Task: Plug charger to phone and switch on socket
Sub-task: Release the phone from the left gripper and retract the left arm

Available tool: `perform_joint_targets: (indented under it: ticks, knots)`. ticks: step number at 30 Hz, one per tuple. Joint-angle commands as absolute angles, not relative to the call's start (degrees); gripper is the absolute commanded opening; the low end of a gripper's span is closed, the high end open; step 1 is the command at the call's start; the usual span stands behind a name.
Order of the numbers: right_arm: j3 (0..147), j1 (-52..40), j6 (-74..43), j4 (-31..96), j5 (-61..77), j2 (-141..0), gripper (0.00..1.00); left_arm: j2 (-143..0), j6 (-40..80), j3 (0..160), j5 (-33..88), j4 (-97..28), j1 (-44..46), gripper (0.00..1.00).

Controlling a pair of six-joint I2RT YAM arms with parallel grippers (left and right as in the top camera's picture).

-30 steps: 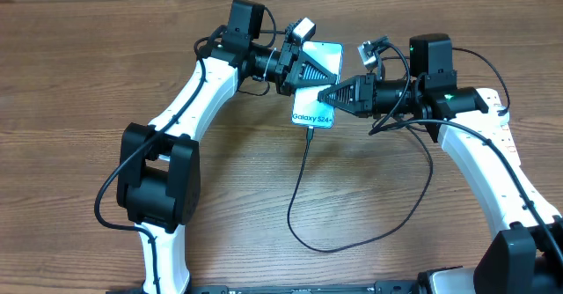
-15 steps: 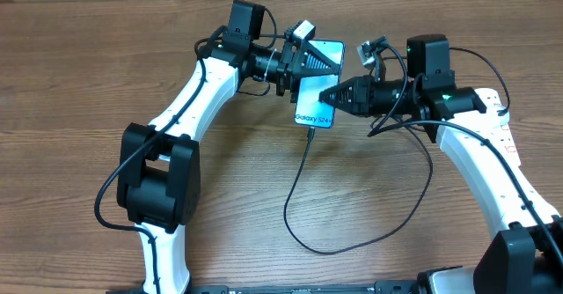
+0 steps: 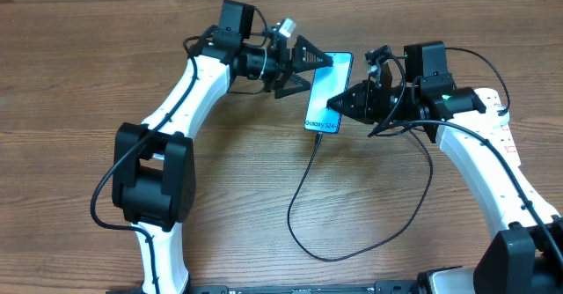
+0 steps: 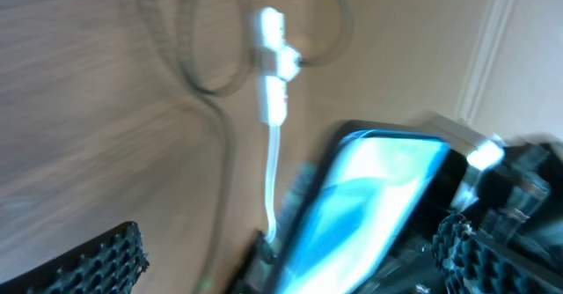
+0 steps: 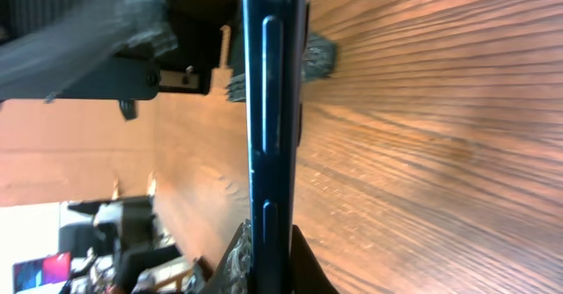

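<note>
The phone (image 3: 327, 90), teal screen up, hangs above the table with my right gripper (image 3: 338, 103) shut on its right long edge. In the right wrist view the phone (image 5: 273, 109) stands edge-on, pinched between the fingers of that gripper (image 5: 268, 252). The charger (image 3: 303, 184), a thin black cable, has its tip in the phone's lower short edge and loops down across the wood. My left gripper (image 3: 308, 68) is open at the phone's upper left, its pads apart from it. In the left wrist view the left gripper (image 4: 290, 254) frames the blurred phone (image 4: 378, 197). A blurred white strip with a white cord, apparently the socket (image 4: 273, 65), lies beyond.
The wooden table (image 3: 79, 83) stretches all round. The cable's loop reaches toward the front edge and curls back up under the right arm (image 3: 475, 153). The left arm (image 3: 176, 109) crosses the left half of the table.
My left gripper has opened, let go of the phone and drawn back to the left. My right gripper has carried the phone a little to the right, and the cable followed.
</note>
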State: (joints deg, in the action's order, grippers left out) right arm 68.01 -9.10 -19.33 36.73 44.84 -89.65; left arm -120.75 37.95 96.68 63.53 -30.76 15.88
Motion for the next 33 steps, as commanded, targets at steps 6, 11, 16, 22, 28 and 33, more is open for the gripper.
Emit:
perform_joint_targets:
  ticks: [6,11,16,22,28,33]
  knots:
    - [68.2,-12.93,-22.79,35.42,34.68,-90.7,0.04,-119.13,28.47,97.25,40.36,-39.46,13.61,1.0]
    - [68.2,-16.36,-23.55,33.12,34.17,-93.91,0.04,-119.13,23.35,97.25,34.22,-43.59,12.75,1.0]
    - [68.2,-18.33,-25.54,32.32,34.61,-99.13,0.04,-119.13,19.22,97.25,33.87,-47.83,9.23,1.0]
    - [68.2,-18.96,-25.52,30.09,36.07,-103.79,0.04,-119.13,19.25,97.25,33.93,-49.63,2.37,1.0]
    - [68.2,-18.96,-25.47,27.51,36.03,-104.03,0.04,-119.13,19.25,97.25,33.89,-53.63,-2.04,1.0]
    - [68.2,-18.96,-25.28,27.44,35.4,-104.14,0.04,-119.13,19.27,97.25,33.85,-53.69,-2.7,1.0]
